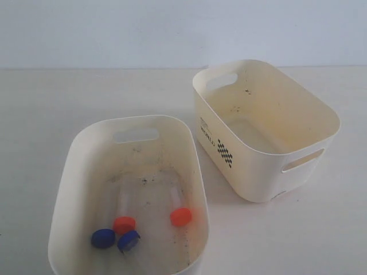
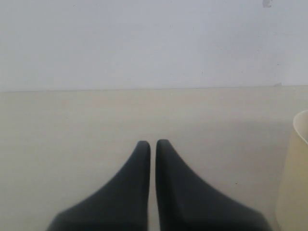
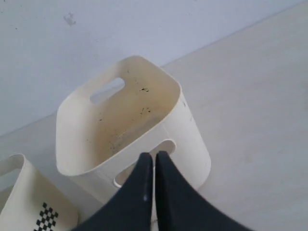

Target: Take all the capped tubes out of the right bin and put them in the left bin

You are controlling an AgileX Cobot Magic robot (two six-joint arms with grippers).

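Found all four capped tubes (image 1: 124,224) lying flat inside the left bin (image 1: 77,189), bunched at the end nearest the outside camera, clear bodies mostly pointing toward the far slot handle. Counted two orange-red caps (image 1: 180,216) and two blue caps (image 1: 103,238), the blue pair and one orange-red touching or nearly so, the other orange-red a little apart, toward the wall facing the right bin (image 1: 258,177). Read that loose, uneven lie as good enough for a bin meant only to hold them. Saw nothing but stains and a few dark specks on the visible floor of the right bin, standing upright just beside the left one with its checkered mark (image 1: 225,152) turned toward it. Judged that closeness as meant to keep each carry short. Took the task as finished or very nearly so, with no tube visible outside the left bin. Noted the left pincer (image 2: 153,144) with tips almost pressed together, only a thin slit between, gripping nothing, high over bare table (image 1: 46,114), a sliver of cream bin wall at the edge of its own view. Noted the right pincer (image 3: 154,156) likewise closed tip to tip and empty, raised above the bins. Spotted neither pincer in the outside view, fitting arms parked clear with nothing left to fetch. Made out only a plain pale wall (image 1: 172,28) beyond.
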